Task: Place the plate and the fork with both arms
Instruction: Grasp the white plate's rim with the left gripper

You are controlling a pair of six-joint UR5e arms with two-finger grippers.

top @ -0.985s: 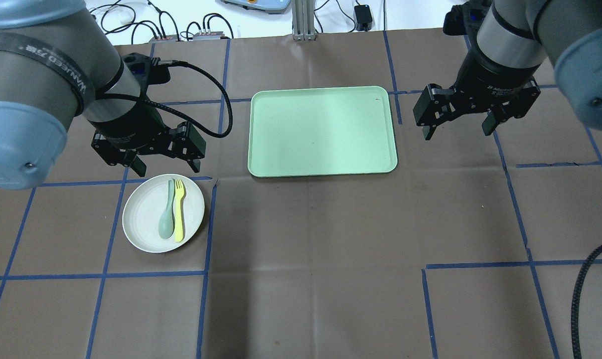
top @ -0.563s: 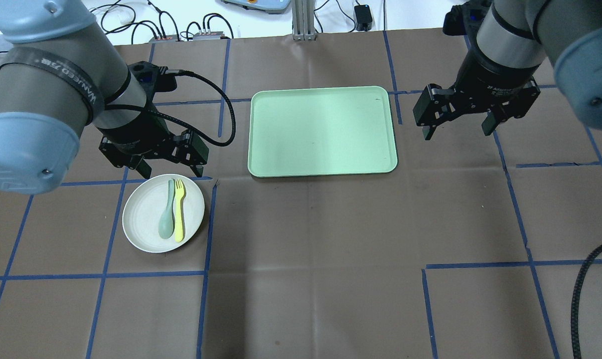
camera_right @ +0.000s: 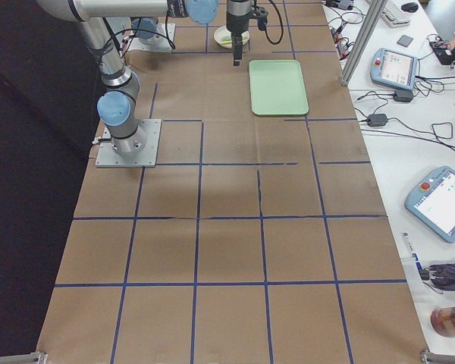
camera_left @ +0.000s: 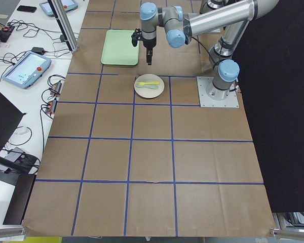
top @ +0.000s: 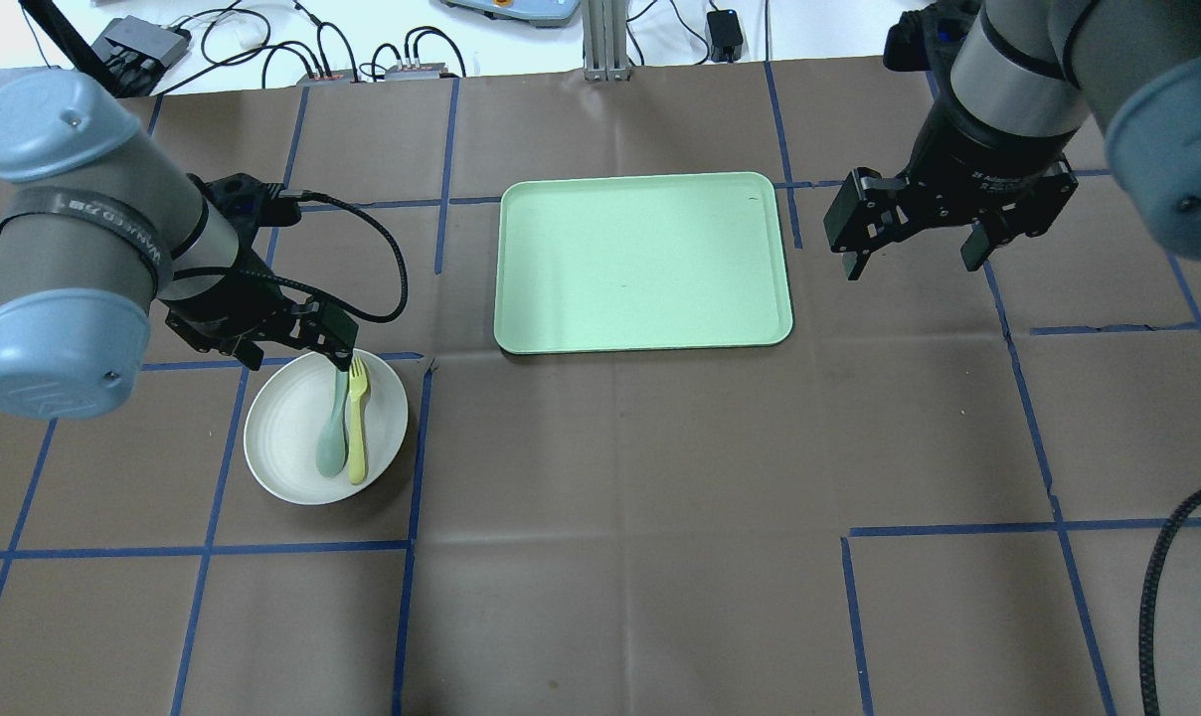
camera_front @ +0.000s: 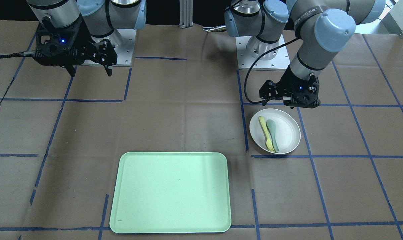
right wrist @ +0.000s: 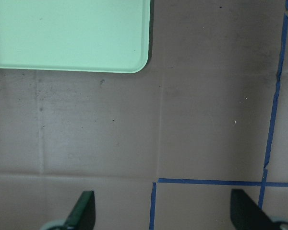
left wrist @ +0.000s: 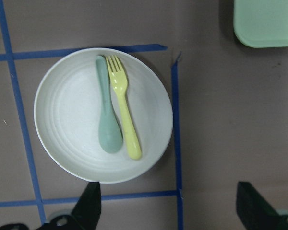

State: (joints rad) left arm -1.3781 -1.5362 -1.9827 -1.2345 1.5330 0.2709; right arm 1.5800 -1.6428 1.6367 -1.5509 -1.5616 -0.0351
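Two claws hang over the brown tabletop (top: 660, 497), and neither grips anything. The left claw (left wrist: 169, 208) has its fingers (left wrist: 89, 208) spread wide. It hovers above the plate (top: 282, 452) without touching it. We cannot tell its exact spot over the plate: the overhead view sets it over the fork's tines, the front view nearer the handle end.

The off-white plate lies on the tabletop on the robot's left, well apart from the tray (top: 640, 259), inside a square of blue tape lines (top: 312, 545). On the plate the pale-yellow fork (top: 359, 428) lies flat just beside a grey-green spoon (top: 333, 433). The two are parallel, close together or perhaps touching along their handles. The fork's tines point to the side where the tray lies, the spoon's bowl the other way. The fork is the nearer of the two to the tray.

The light-green tray rests flat at the middle of the tabletop. The right claw (top: 911, 263) hangs beyond the tray's right edge with its fingers parted, above bare tabletop.
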